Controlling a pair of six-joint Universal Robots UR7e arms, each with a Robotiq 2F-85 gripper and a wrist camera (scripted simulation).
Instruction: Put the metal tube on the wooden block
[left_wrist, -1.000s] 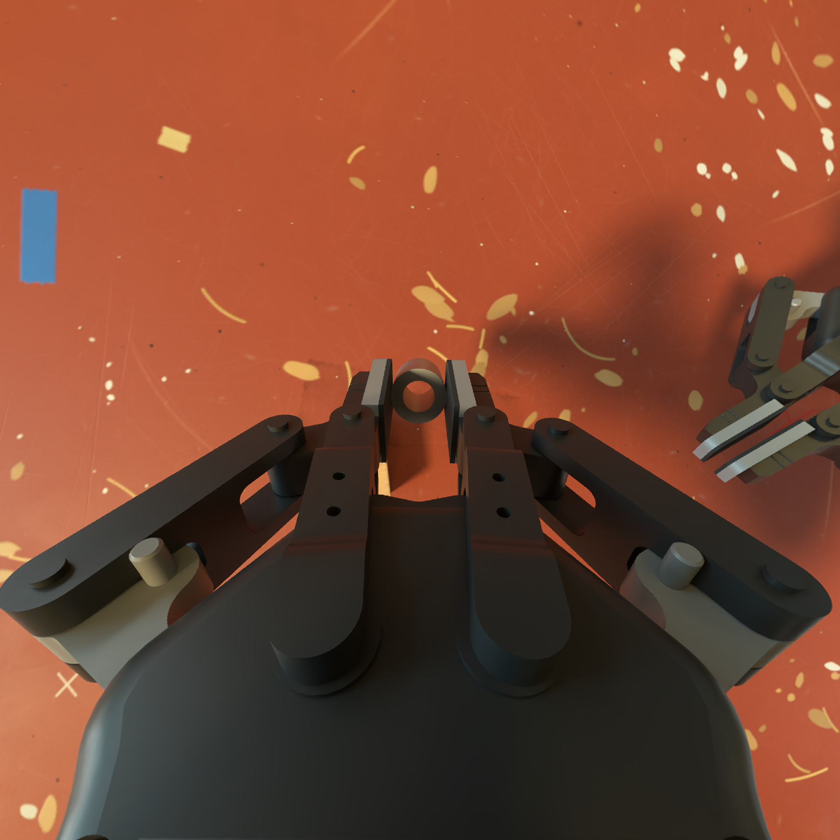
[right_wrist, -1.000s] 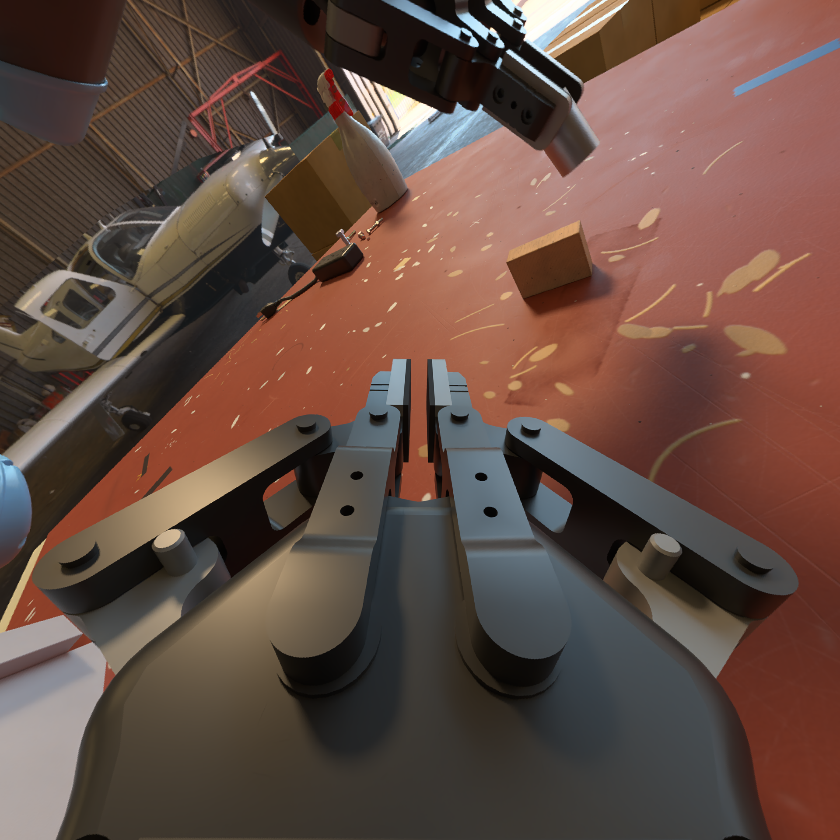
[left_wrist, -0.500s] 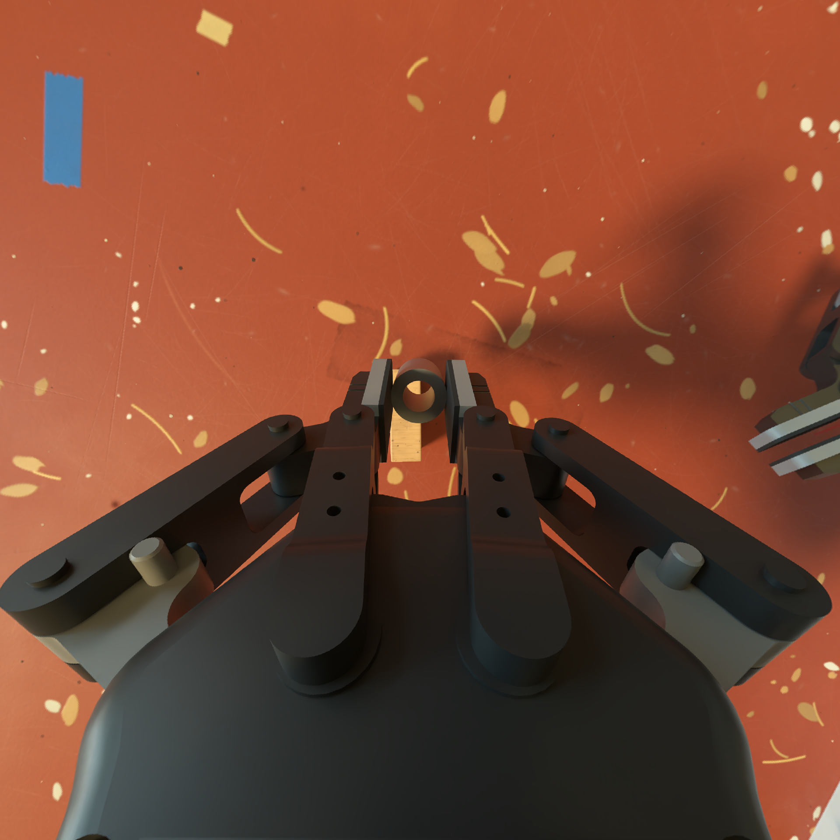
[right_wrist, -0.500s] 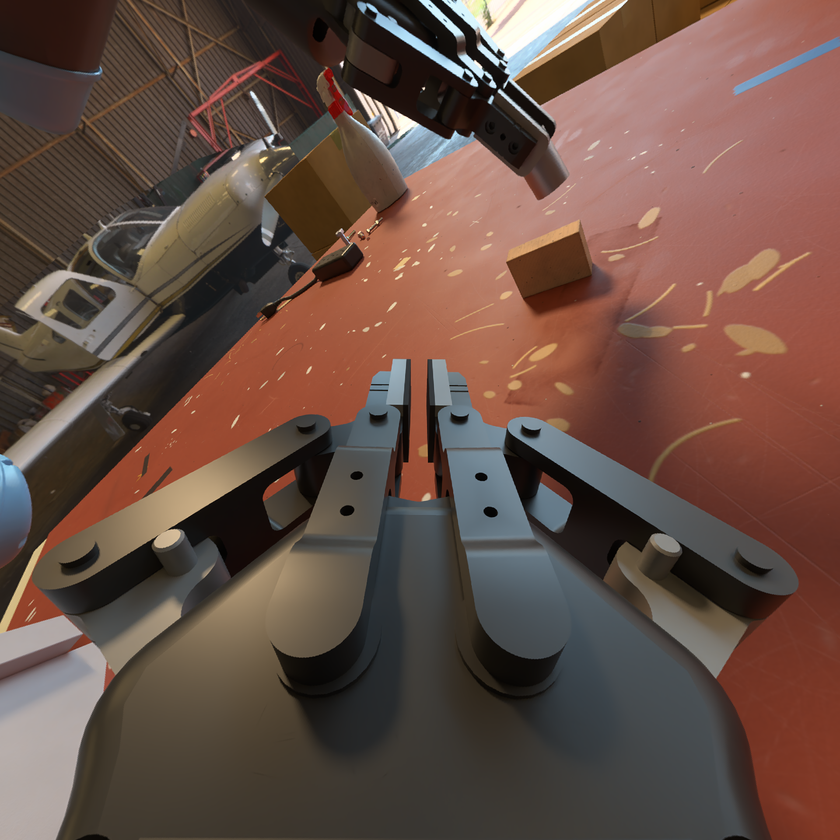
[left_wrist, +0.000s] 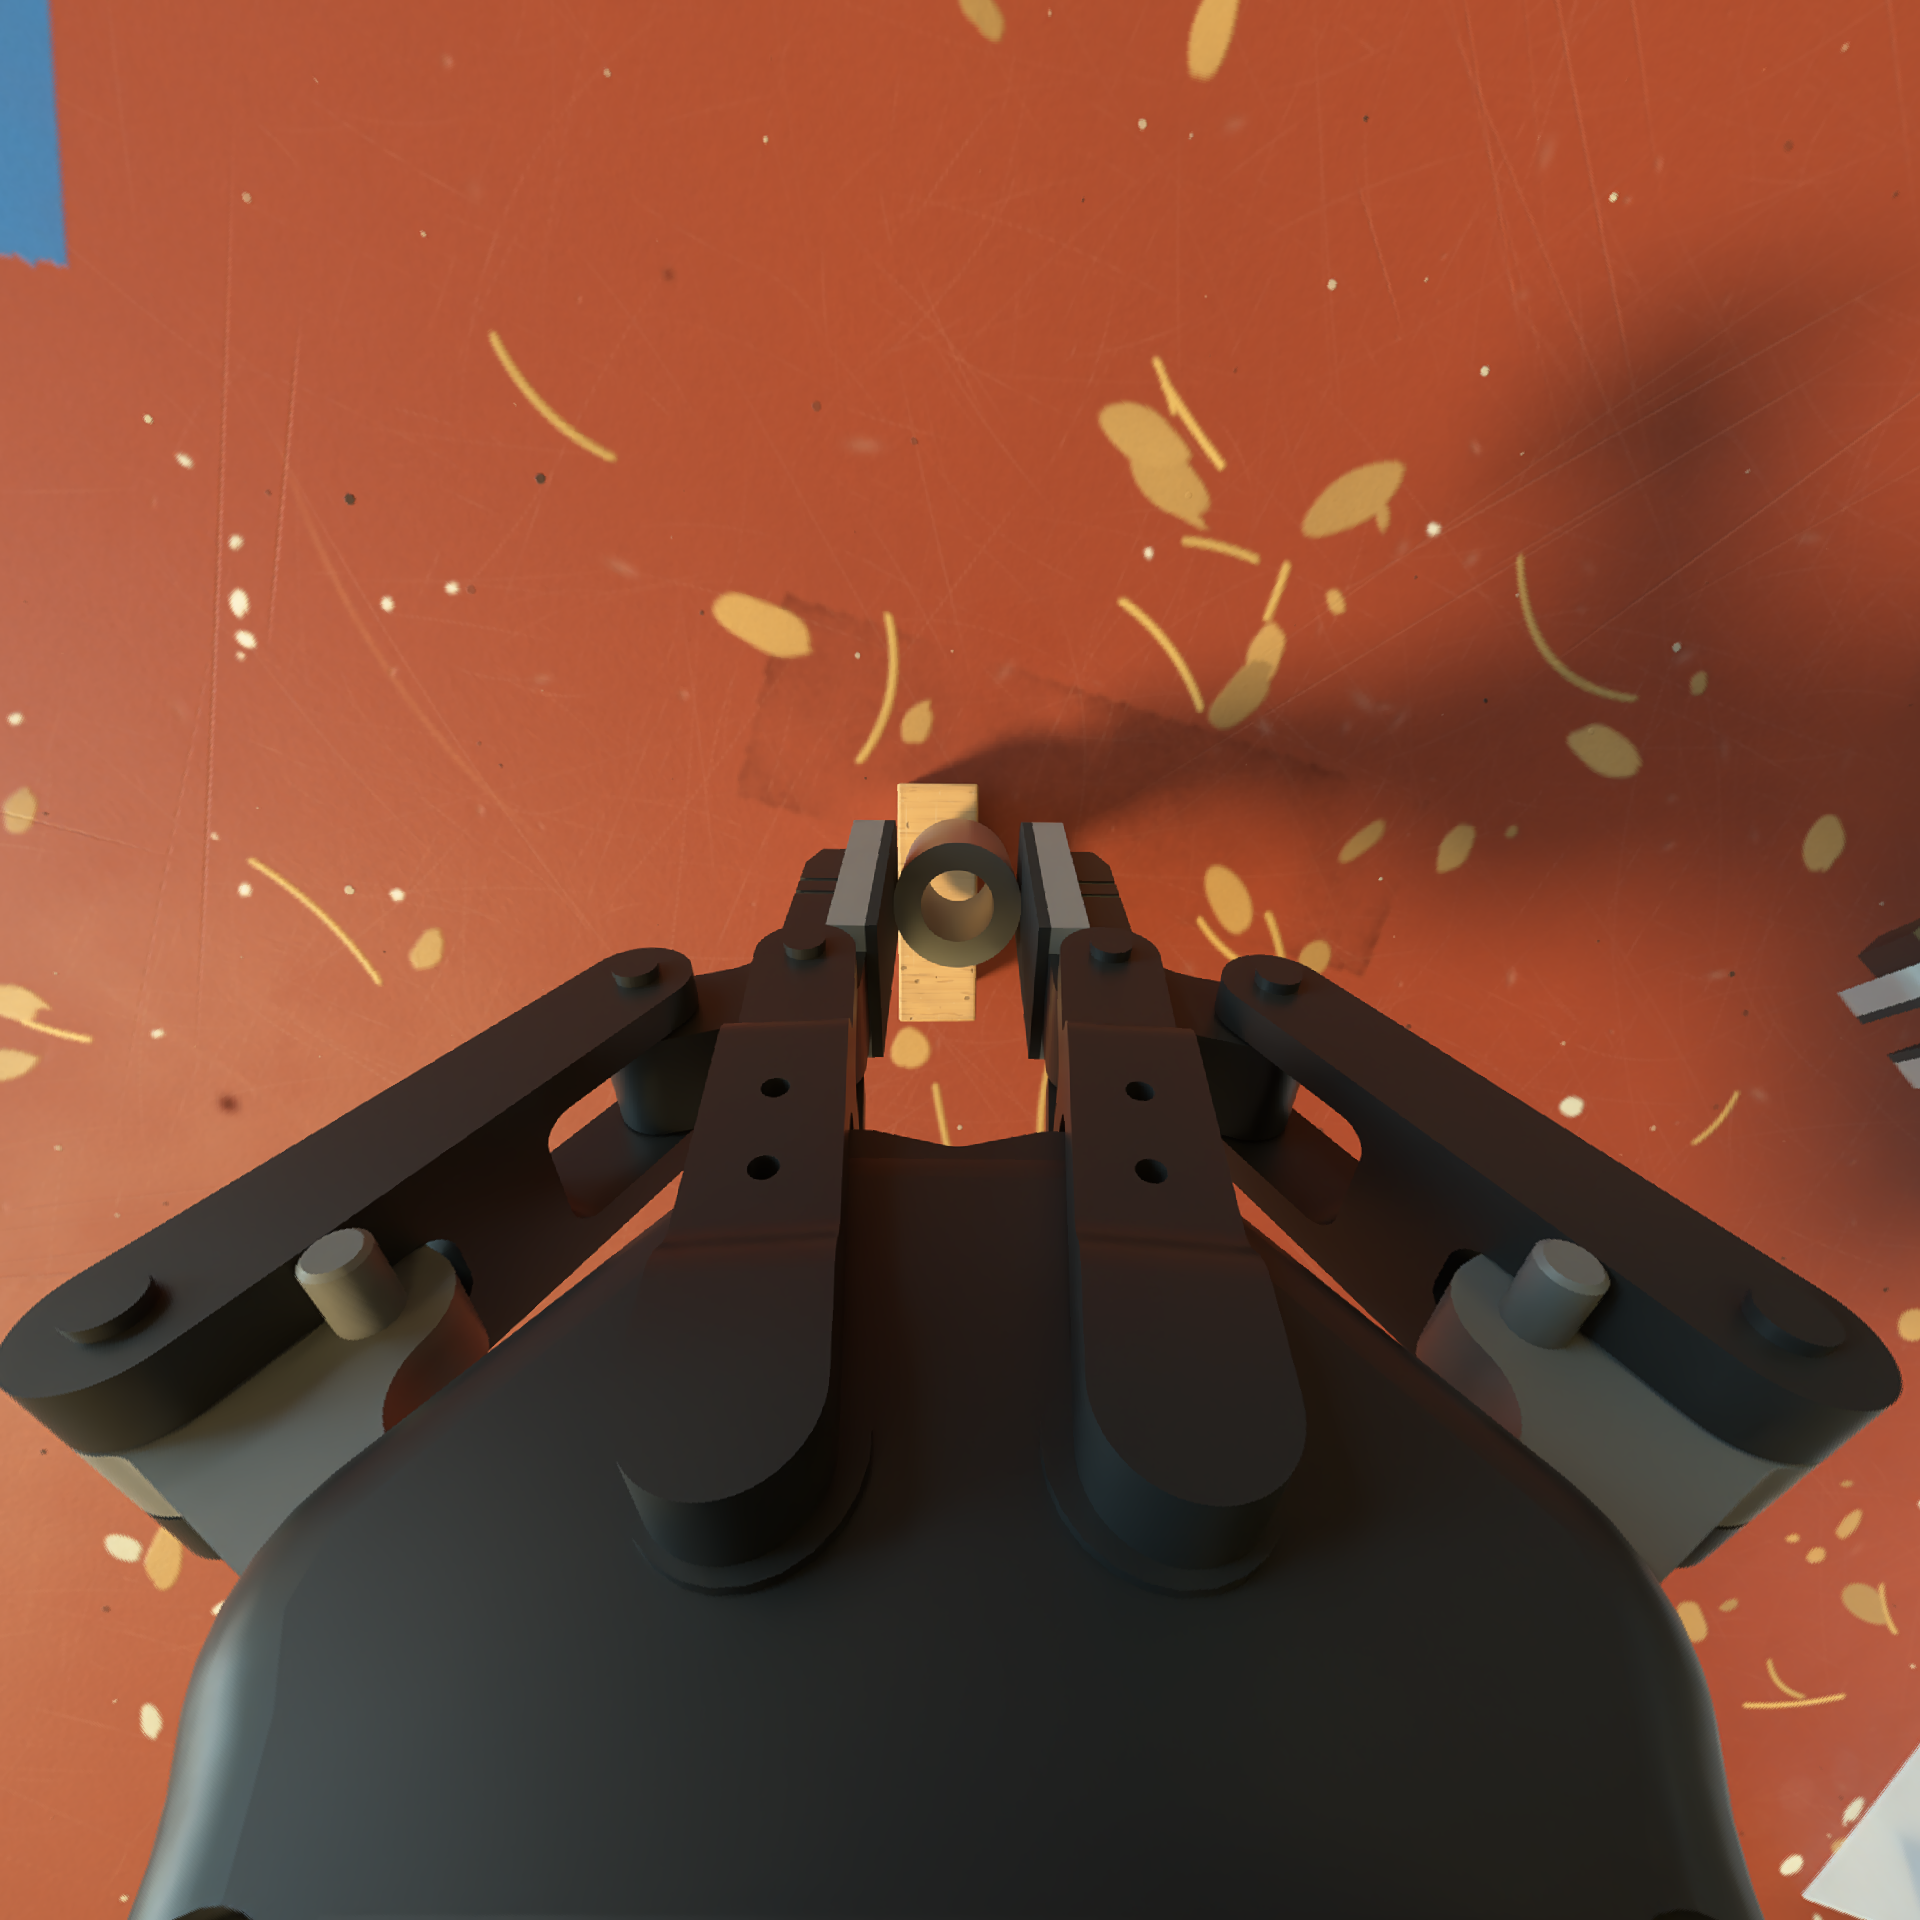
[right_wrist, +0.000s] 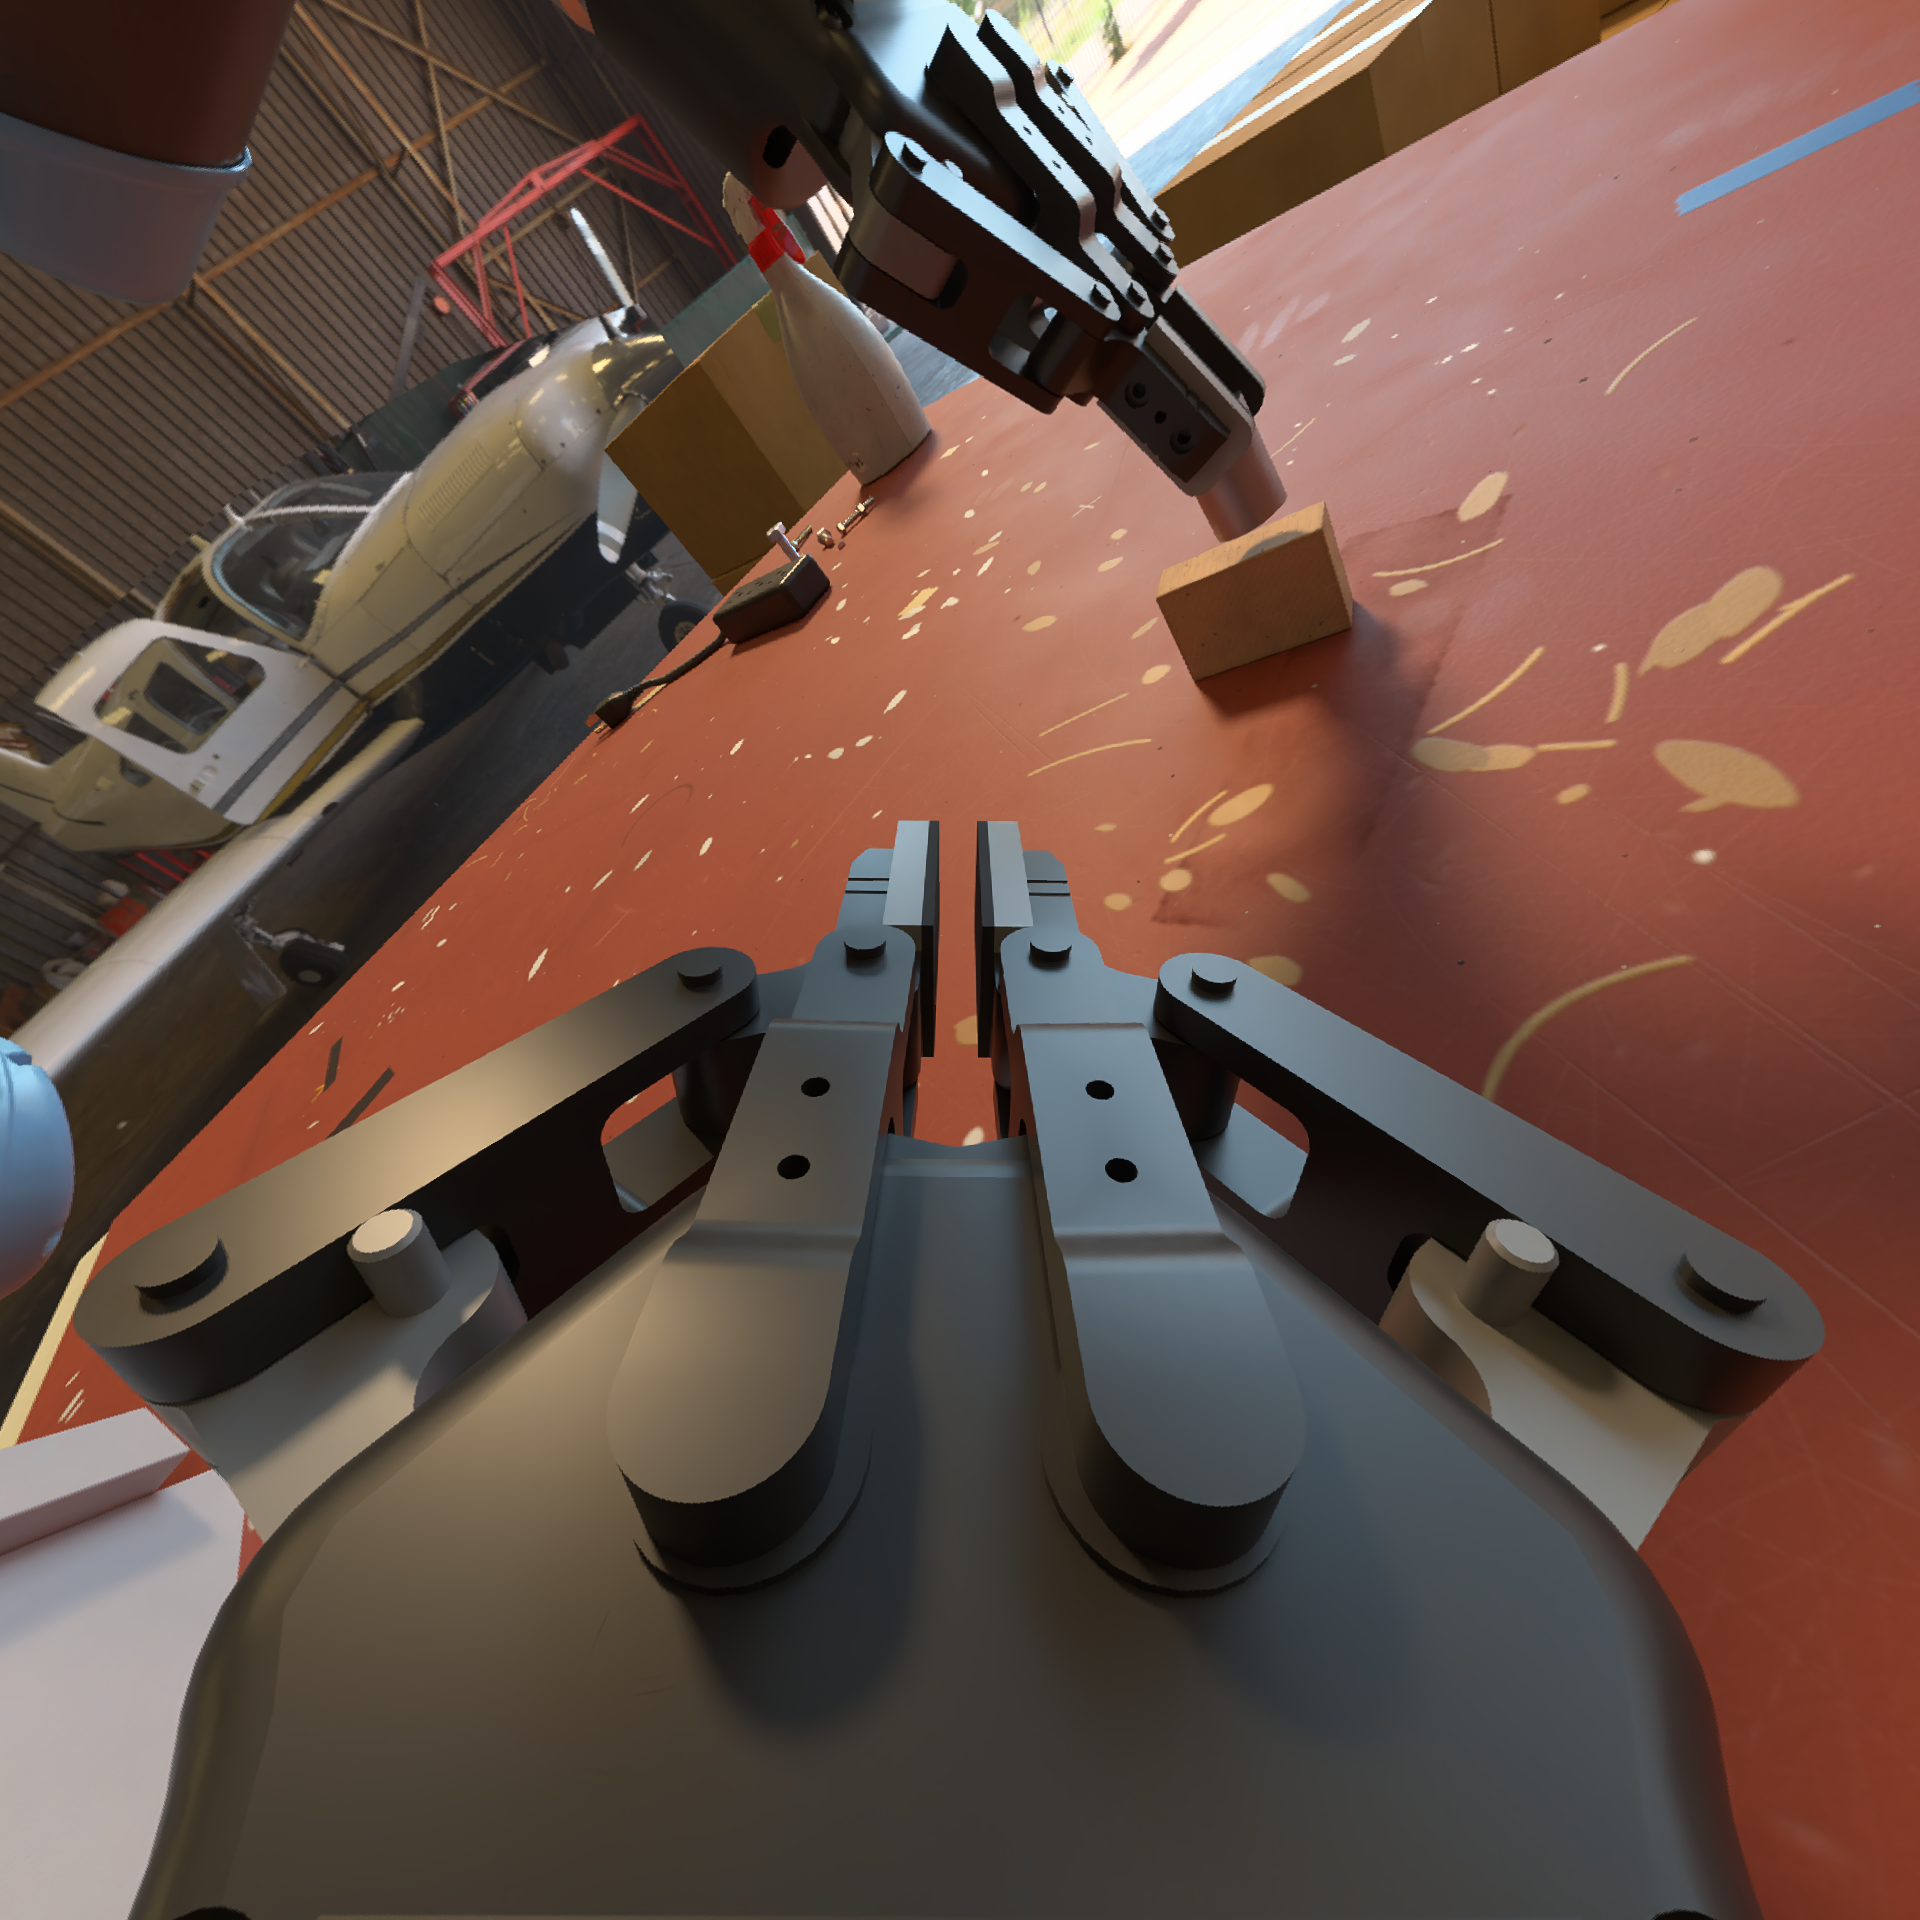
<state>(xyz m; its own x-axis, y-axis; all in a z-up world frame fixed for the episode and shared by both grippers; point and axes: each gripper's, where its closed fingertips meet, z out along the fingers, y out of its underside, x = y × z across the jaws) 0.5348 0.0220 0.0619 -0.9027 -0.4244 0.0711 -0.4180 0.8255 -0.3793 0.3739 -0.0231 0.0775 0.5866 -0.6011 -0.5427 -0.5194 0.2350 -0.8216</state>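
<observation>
A red table (right_wrist: 1558, 935), flecked with pale chips, stands in a hangar. A small plane (right_wrist: 343, 592) is parked beside corrugated walls (right_wrist: 156, 395). Daylight enters far behind.

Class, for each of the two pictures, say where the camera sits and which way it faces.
Left wrist view: sits on the left hand, facing straight down at the red table; its fingers grip the metal tube above the wooden block.
Right wrist view: sits on the right hand, low, looking across the table; its fingers nearly meet.
Shared: tube, block, left hand.
</observation>
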